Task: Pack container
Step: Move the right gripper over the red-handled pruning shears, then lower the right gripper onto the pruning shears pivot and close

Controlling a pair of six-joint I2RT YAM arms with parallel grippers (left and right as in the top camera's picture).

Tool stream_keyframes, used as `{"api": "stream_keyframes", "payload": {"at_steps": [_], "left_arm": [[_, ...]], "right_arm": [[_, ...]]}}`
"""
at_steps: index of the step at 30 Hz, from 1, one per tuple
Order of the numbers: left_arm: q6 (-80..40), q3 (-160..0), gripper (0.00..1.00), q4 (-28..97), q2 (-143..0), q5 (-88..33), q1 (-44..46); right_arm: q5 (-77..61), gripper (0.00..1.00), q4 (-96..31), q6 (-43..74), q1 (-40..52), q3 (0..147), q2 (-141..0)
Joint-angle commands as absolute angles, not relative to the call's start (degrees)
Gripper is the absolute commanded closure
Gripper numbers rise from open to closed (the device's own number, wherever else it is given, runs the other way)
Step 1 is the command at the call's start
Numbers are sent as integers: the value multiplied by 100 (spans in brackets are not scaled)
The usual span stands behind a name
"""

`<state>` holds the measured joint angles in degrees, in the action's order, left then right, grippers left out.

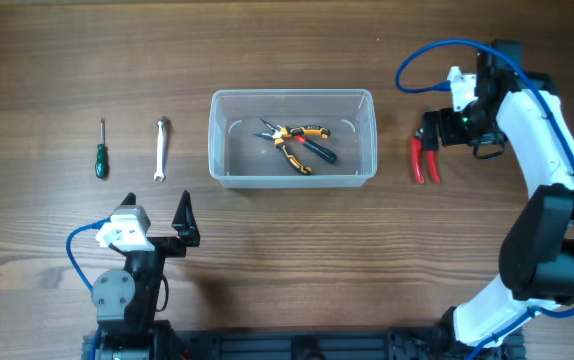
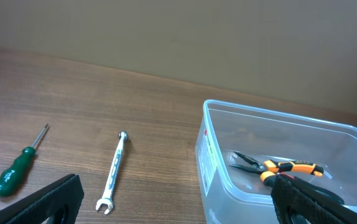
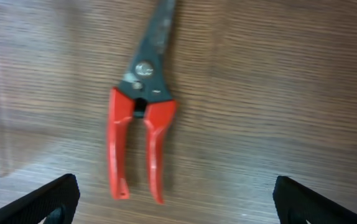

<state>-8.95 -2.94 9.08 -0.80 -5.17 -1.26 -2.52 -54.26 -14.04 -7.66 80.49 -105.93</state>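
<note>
The clear plastic container [image 1: 293,138] sits mid-table; it also shows in the left wrist view [image 2: 278,168]. Inside lie orange-and-black pliers [image 1: 297,140], also seen in the left wrist view [image 2: 278,167]. Red-handled pliers [image 1: 425,160] lie on the table right of the container; in the right wrist view [image 3: 140,124] they lie just ahead of my open, empty right gripper [image 3: 175,199], which hovers above their jaw end [image 1: 437,128]. A silver wrench [image 1: 162,148] and a green screwdriver [image 1: 101,150] lie left of the container. My left gripper [image 1: 157,232] is open and empty near the front edge.
In the left wrist view the wrench [image 2: 114,171] and screwdriver [image 2: 18,169] lie on bare wood ahead of the left fingers. A blue cable [image 1: 437,60] loops off the right arm. A beige wall stands behind the table.
</note>
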Motion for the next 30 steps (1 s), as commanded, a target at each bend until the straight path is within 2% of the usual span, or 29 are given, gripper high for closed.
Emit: {"api": "stream_keyframes", "payload": {"at_steps": [1,9,15,20,30], "left_arm": [[-969,-257,0,906,-40,-504,-167],[-969,-257,0,904,-40,-504,-167],[-969,-257,0,904,-38,-504,-167],[-969,-257,0,906,-40,-504,-167],[-969,-257,0,906,-38,-504,-167]], "right_arm": [[-331,1,-5389,-2139,-1024,8029,-10678],[-386,2,-5223,-2545,-1031,8029,-10842],[-390,3,-5271,-2368,-1031,8027,-11174],[-390,0,-5168,-2204,-1033,8027,-11306],[-434,0,-5181,-1953,-1031,8023,-11568]]}}
